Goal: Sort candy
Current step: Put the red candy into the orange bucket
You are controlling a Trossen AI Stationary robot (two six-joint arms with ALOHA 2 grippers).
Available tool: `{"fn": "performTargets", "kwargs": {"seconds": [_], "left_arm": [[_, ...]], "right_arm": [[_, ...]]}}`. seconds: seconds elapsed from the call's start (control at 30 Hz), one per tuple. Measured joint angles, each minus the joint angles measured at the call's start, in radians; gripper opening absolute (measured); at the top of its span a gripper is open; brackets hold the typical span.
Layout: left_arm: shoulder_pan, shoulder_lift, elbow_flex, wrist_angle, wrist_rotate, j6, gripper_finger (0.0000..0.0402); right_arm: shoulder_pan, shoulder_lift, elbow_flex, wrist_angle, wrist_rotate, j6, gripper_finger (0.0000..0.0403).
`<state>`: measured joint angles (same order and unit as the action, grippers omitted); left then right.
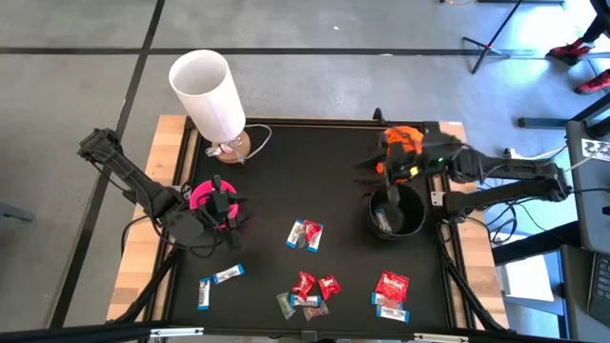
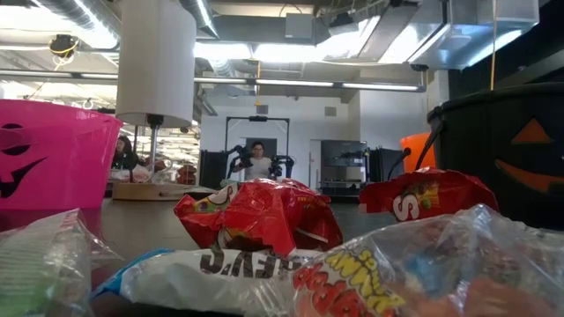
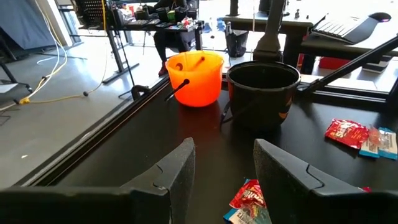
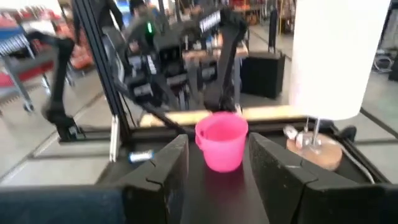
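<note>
Several small wrapped candies lie flat on the black table: a red-and-blue pair [image 1: 305,233], a red cluster [image 1: 313,289], a red and blue group [image 1: 391,289] and two blue-and-white ones [image 1: 217,281]. My left gripper [image 1: 227,208] [image 3: 224,155] is open beside the pink bowl [image 1: 204,197], facing the orange bowl [image 3: 196,76] and black bowl [image 3: 262,90], with a candy [image 3: 247,200] on the table beyond its fingers. My right gripper [image 1: 393,191] [image 4: 217,142] is open by the orange bowl, facing the pink bowl [image 4: 221,142]. Neither holds anything.
A lamp with a white shade [image 1: 208,90] stands on a wooden base [image 1: 234,147] at the far left of the table. The orange bowl [image 1: 404,141] sits behind the black one. The low view looks past red wrappers [image 2: 260,216]. A person [image 2: 258,158] stands far off.
</note>
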<state>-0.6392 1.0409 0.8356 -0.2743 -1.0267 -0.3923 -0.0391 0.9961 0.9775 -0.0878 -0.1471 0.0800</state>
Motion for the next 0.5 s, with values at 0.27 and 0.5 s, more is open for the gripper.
{"fn": "performTargets", "kwargs": {"seconds": [0.27, 0.5], "left_arm": [[0.000, 0.000, 0.000, 0.014, 0.006, -0.001, 0.0155], [0.000, 0.000, 0.000, 0.015, 0.031, 0.001, 0.0155]], "right_arm": [[0.084, 0.144, 0.000, -0.029, 0.025, -0.033, 0.0165], [0.101, 0.324, -0.001, -0.084, 0.024, -0.040, 0.0165]]}}
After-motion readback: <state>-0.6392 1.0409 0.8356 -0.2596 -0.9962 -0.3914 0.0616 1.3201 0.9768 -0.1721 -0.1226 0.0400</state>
